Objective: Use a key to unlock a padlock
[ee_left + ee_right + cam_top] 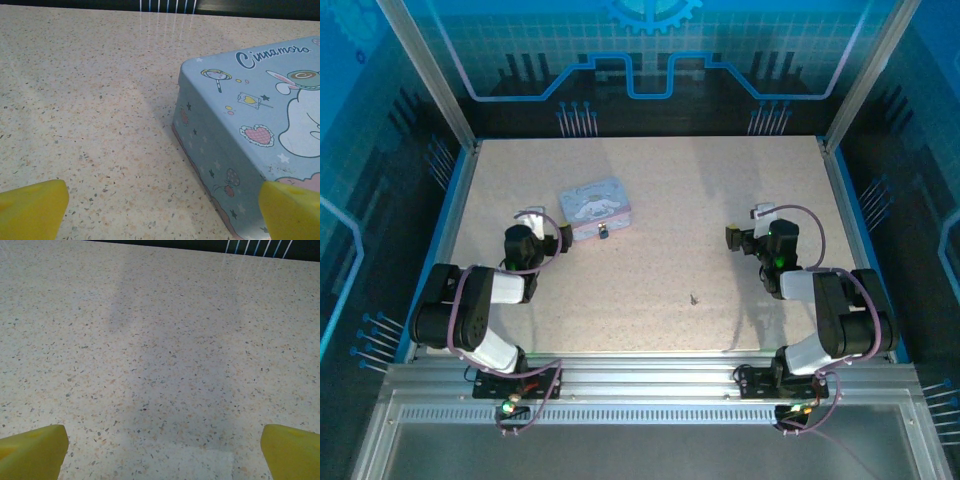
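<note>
Overhead view: the padlock (604,234), a tiny dark object, sits left of the frame's centre, against the lower edge of a pastel blue-and-pink cartoon tin (592,207); whether it hangs from the tin cannot be told. The key (693,298), a thin dark sliver, lies alone on the speckled table (670,170), just below and right of centre, well apart from the padlock. 2 robot arms rise from the bottom edge. The left gripper (546,226) is just left of the tin, its jaws spread wide and holding nothing. In the left wrist view its yellow fingertips (32,207) sit in the 2 lower corners, with a corner of the tin at right. The right gripper (748,226), right of centre, is also spread wide and holds nothing, over bare tabletop
</note>
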